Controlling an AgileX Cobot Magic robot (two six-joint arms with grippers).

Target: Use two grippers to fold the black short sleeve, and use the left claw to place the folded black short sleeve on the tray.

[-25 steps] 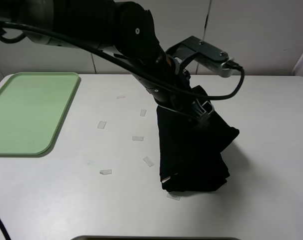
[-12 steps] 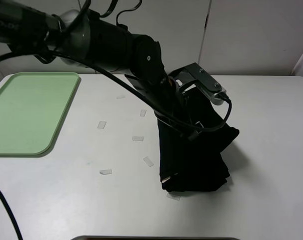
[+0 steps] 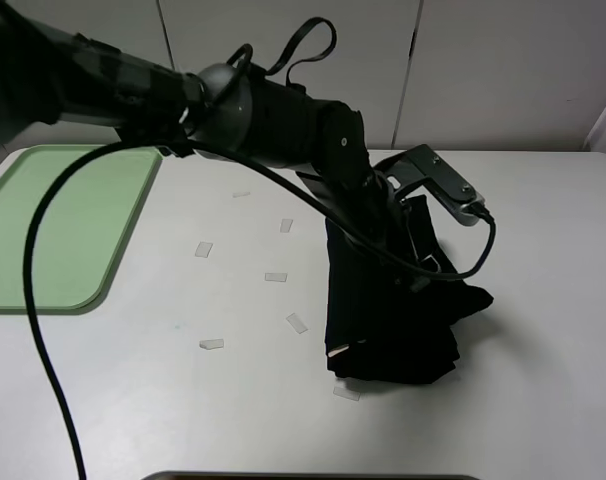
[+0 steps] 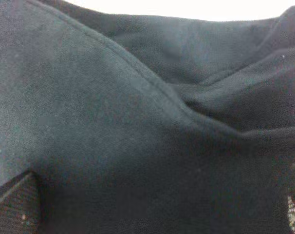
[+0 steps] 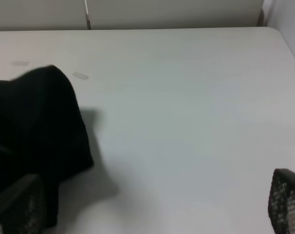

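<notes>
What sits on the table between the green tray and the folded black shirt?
In the exterior high view, only small clear tape-like scraps lie on the white table between the tray and the black short sleeve.

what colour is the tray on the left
Pale green tray, clearest in the exterior high view.

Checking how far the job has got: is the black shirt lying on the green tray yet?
No: the black short sleeve sits folded on the white table, well apart from the tray.
</notes>
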